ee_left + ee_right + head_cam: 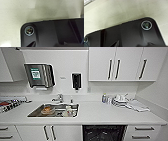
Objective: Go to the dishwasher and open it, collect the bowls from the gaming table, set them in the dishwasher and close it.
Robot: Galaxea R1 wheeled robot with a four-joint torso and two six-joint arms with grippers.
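One dishwasher [104, 133], dark inside, under counter [105, 113]; one sink [53, 110] w/ dishes. Wrist views: speckled floor [25, 11]. Gripper state: can't tell.

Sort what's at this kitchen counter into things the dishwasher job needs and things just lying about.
Part of the job:
- dishwasher, its dark inside showing under the counter

Just lying about:
- sink with dishes in it
- faucet
- paper towel dispenser
- soap dispenser on the wall
- bottle on the counter
- dishes stacked beside a cloth on the counter
- upper cabinets
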